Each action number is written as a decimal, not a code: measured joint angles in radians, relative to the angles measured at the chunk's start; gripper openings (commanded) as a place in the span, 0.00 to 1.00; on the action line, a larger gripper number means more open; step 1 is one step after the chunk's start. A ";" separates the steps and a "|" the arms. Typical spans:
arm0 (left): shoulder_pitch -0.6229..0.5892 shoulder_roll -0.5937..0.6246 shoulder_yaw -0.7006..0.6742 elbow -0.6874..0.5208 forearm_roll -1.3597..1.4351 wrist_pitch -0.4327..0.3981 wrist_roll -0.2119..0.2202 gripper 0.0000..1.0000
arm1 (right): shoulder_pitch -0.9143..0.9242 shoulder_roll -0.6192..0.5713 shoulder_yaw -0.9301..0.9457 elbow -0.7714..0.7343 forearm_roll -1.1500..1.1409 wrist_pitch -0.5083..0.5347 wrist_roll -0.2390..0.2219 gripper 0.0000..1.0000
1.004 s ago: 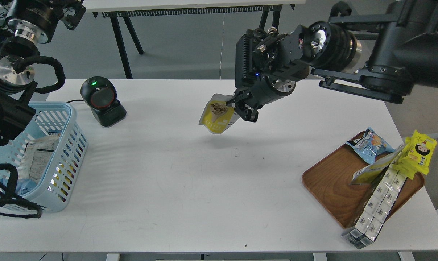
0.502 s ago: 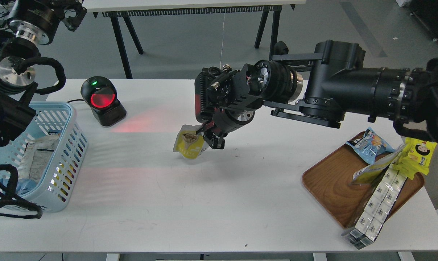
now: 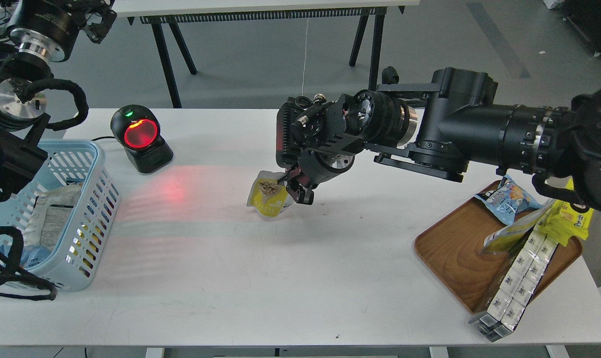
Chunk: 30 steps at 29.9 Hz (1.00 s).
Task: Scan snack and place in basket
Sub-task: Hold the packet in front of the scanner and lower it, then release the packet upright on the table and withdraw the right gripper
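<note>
The snack (image 3: 268, 198), a small yellow pouch picturing beige nuts, hangs just above the white table near its middle. My right gripper (image 3: 293, 188) is shut on the pouch's right edge, with the arm reaching in from the right. The light blue basket (image 3: 99, 159) stands at the table's left edge, well left of the pouch, and holds some packets. My left arm rises along the left edge. Its far end (image 3: 94, 17) at the top left is dark and cut off, so its fingers cannot be told apart.
A black barcode scanner (image 3: 141, 136) stands at the back left, its window lit red and casting red light on the table (image 3: 300, 278). A brown wooden tray (image 3: 454, 248) at the right holds a blue snack bag (image 3: 507, 199), a yellow packet (image 3: 564, 219) and white boxes (image 3: 517, 278).
My right gripper has carried the pouch down and to the left towards the scanner, then slightly back right. The scanner's window has turned from dark to bright red.
</note>
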 measured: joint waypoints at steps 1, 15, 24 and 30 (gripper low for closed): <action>0.000 0.000 0.000 0.000 0.000 0.000 0.000 1.00 | 0.000 0.000 -0.001 0.000 0.000 0.000 0.000 0.03; -0.002 0.001 0.001 -0.001 -0.001 0.000 0.001 1.00 | 0.015 0.000 0.002 0.010 -0.001 -0.003 0.000 0.33; -0.003 0.007 0.001 -0.001 0.000 0.000 0.002 1.00 | 0.108 -0.106 0.119 0.132 0.019 -0.007 0.000 0.69; -0.009 0.007 0.003 -0.003 0.003 0.000 0.009 1.00 | 0.127 -0.313 0.228 0.240 0.160 -0.007 0.000 0.97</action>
